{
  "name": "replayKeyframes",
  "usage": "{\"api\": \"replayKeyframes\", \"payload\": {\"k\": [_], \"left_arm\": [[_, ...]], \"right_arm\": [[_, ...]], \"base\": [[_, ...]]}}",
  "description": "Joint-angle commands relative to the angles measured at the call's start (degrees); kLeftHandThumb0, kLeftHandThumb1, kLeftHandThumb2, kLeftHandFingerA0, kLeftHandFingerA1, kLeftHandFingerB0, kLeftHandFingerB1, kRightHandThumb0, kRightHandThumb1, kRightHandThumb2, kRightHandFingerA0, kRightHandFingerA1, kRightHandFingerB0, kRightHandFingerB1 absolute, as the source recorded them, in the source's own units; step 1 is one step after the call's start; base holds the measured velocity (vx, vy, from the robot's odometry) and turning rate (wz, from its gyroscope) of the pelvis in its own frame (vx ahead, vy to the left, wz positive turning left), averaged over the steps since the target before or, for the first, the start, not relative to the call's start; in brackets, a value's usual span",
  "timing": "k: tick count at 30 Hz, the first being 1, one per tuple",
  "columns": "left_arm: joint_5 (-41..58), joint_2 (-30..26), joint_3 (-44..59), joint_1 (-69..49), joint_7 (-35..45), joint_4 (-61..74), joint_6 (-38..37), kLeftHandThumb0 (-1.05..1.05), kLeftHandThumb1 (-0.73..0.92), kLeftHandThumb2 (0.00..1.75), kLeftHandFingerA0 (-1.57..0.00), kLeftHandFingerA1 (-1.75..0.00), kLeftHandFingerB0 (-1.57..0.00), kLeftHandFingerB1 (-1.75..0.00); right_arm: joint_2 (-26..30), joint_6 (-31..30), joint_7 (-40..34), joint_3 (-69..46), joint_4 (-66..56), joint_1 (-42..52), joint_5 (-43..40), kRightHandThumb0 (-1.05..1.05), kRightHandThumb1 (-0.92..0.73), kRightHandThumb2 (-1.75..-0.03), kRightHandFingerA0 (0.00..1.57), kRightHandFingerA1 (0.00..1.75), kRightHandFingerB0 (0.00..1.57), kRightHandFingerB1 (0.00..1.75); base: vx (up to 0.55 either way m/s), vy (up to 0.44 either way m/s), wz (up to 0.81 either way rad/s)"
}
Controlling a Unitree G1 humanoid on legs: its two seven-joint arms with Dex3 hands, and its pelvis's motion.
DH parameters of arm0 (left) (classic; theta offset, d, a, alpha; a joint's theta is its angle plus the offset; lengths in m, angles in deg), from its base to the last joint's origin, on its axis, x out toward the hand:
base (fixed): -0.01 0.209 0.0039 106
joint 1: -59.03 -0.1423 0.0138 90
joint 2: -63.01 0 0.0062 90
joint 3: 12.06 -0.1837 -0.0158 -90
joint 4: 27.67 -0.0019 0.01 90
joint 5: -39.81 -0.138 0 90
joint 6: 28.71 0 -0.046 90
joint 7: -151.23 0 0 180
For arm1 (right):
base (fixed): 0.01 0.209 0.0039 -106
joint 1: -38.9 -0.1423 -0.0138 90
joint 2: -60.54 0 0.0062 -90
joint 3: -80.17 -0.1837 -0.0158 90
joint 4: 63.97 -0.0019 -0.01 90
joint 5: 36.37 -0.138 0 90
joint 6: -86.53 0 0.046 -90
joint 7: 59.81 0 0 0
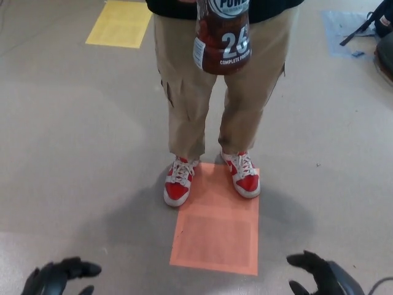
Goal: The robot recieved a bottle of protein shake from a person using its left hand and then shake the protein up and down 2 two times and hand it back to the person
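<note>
Near edge: black left hand point(58, 276) low at bottom left, fingers spread, holding nothing. Black right hand point(319, 273) bottom right, fingers also apart, empty. Beyond them an orange rectangular floor mat point(218, 227), with a person's red-and-white sneakers point(179, 182) at its far end. Farther up, khaki trousers point(202, 98), and the dark brown plastic protein shake bottle with white label point(222, 40) held out at the top, well apart from both hands. Handover not yet started. Risk: left hand sits far below the bottle; a long reach could mistime the grasp and drop it.
</note>
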Motion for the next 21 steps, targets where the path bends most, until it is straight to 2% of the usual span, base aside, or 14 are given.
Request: {"api": "replayKeyframes", "payload": {"k": [1,4,5,9,10,11,12,14,15,16,17,18,19,21], "left_arm": [[-4.09,-3.63,-0.25,2.79,-7.02,2.43,-15.04,-0.21,0.82,0.65,-0.94,-0.51,-0.75,-0.53],[-1.80,-3.89,1.06,2.67,-3.00,6.96,-15.82,-0.22,0.82,0.65,-0.93,-0.50,-0.75,-0.53],[0.56,-4.14,1.80,2.39,1.08,10.75,-15.75,-0.22,0.81,0.65,-0.89,-0.50,-0.67,-0.47],[5.85,-4.73,3.00,-0.17,10.24,21.08,-12.44,-0.24,0.83,0.65,-0.78,-0.47,-0.59,-0.42],[7.90,-4.85,3.42,-0.73,12.85,24.29,-10.50,-0.32,0.82,0.64,-0.72,-0.45,-0.51,-0.38],[10.50,-5.02,3.88,-1.43,16.10,28.30,-8.01,-0.32,0.82,0.64,-0.72,-0.45,-0.51,-0.38],[16.10,-6.31,4.25,-1.06,23.07,35.36,-2.82,-0.40,0.77,0.64,-0.59,-0.43,-0.34,-0.33],[20.96,-7.31,5.31,-0.41,26.76,44.86,7.24,-0.52,0.69,0.61,-0.52,-0.39,-0.26,-0.30],[21.79,-7.44,5.58,-0.43,27.35,46.57,9.25,-0.52,0.69,0.61,-0.52,-0.39,-0.26,-0.30],[24.92,-8.13,6.03,0.37,29.36,50.11,14.14,-0.61,0.57,0.81,-0.35,-0.46,-0.13,-0.37],[26.26,-8.42,6.30,0.64,30.29,51.85,16.48,-0.61,0.57,0.81,-0.35,-0.46,-0.13,-0.37],[29.19,-9.27,6.91,1.82,32.29,54.09,20.25,-0.63,0.55,0.79,-0.27,-0.44,-0.08,-0.35],[34.46,-10.47,7.91,4.43,34.80,56.71,26.55,-0.65,0.48,0.77,-0.14,-0.42,-0.04,-0.25],[38.79,-11.55,8.85,6.99,36.81,59.06,32.29,-0.66,0.47,0.78,-0.09,-0.41,-0.04,-0.21]], "right_arm": [[0.98,17.00,-20.02,2.52,4.98,-2.32,6.44,-0.18,-0.66,-0.64,0.99,0.60,0.57,0.48],[0.82,17.59,-20.12,2.67,5.92,-2.54,6.23,-0.20,-0.69,-0.63,0.97,0.56,0.59,0.49],[0.74,17.67,-19.17,2.49,6.26,-2.39,5.76,-0.22,-0.75,-0.64,0.92,0.53,0.61,0.48],[0.64,18.42,-19.31,3.01,7.50,-1.33,5.91,-0.23,-0.76,-0.64,0.89,0.52,0.62,0.47],[0.43,18.36,-18.43,2.79,7.73,-1.08,5.43,-0.27,-0.81,-0.64,0.84,0.50,0.61,0.44],[0.17,18.27,-17.31,2.50,7.98,-0.76,4.83,-0.27,-0.81,-0.64,0.84,0.50,0.61,0.44],[-0.09,17.80,-16.75,2.28,8.05,-0.72,4.50,-0.25,-0.80,-0.64,0.83,0.49,0.60,0.43],[-0.09,18.38,-17.86,2.38,8.33,-0.78,4.89,-0.25,-0.80,-0.64,0.85,0.51,0.62,0.45],[-0.09,18.41,-18.02,2.41,8.41,-0.83,4.99,-0.25,-0.80,-0.64,0.85,0.51,0.62,0.45],[-0.16,18.25,-18.20,2.40,8.56,-0.95,5.08,-0.29,-0.83,-0.64,0.86,0.52,0.63,0.45],[-0.19,18.21,-18.30,2.39,8.67,-1.01,5.14,-0.29,-0.83,-0.64,0.86,0.52,0.63,0.45],[-0.37,18.43,-18.44,2.27,8.84,-1.16,5.13,-0.29,-0.83,-0.65,0.86,0.53,0.63,0.46],[-0.26,18.68,-18.91,2.49,8.93,-1.18,5.52,-0.26,-0.78,-0.65,0.88,0.54,0.63,0.47],[0.03,19.23,-19.27,2.82,8.99,-0.96,6.02,-0.24,-0.77,-0.66,0.87,0.54,0.62,0.47]], "base": [[0.00,0.000,0.00],[0.00,0.000,0.00],[0.00,0.000,0.00],[0.04,0.002,0.01],[0.08,0.003,0.01],[0.00,0.000,0.00],[0.00,0.000,0.00],[0.00,0.000,0.00],[0.00,0.000,0.00],[0.00,0.000,0.00],[0.00,0.000,0.00],[0.00,0.000,0.00],[0.00,0.000,0.00],[0.00,0.000,0.00]]}}
